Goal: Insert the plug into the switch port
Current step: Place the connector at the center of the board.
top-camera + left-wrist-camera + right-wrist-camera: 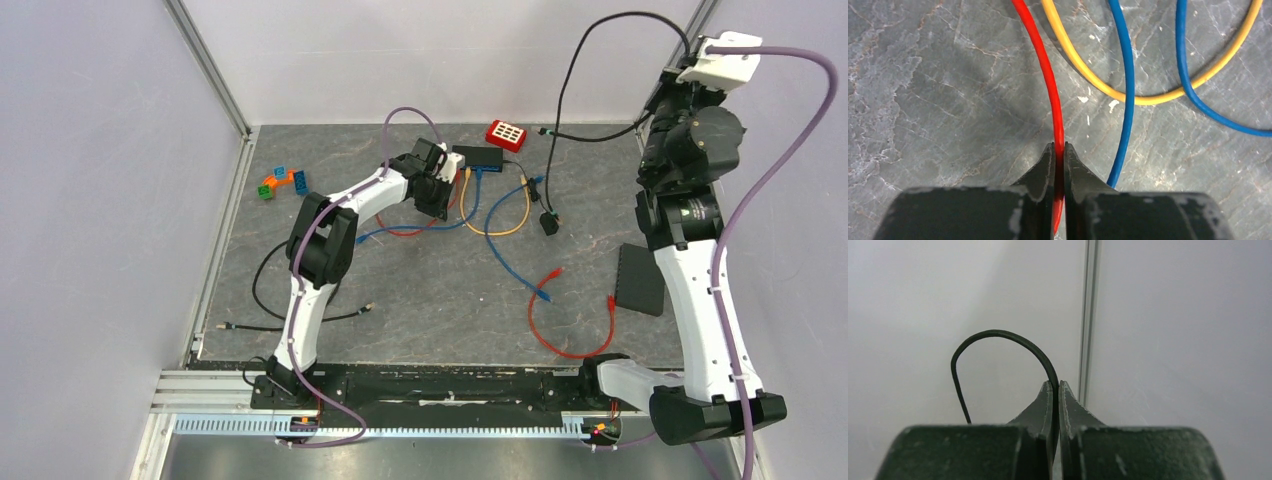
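The black switch (478, 157) lies at the back middle of the mat, with a yellow cable (505, 228) and a blue cable (470, 205) running from its front. My left gripper (443, 193) hangs just in front of the switch's left end. In the left wrist view, the left gripper (1059, 148) is shut on a red cable (1048, 75) that runs up out of frame. That cable's plug is hidden. My right gripper (1055, 385) is raised high at the back right (685, 60) and shut on a thin black cable (998, 333).
A loose red cable (560, 335) and a blue plug (543, 296) lie front of centre. A black box (640, 278) sits by the right arm. There is a red block (506, 134) behind the switch, coloured bricks (280, 182) at left, and a black lead (290, 315) near the left base.
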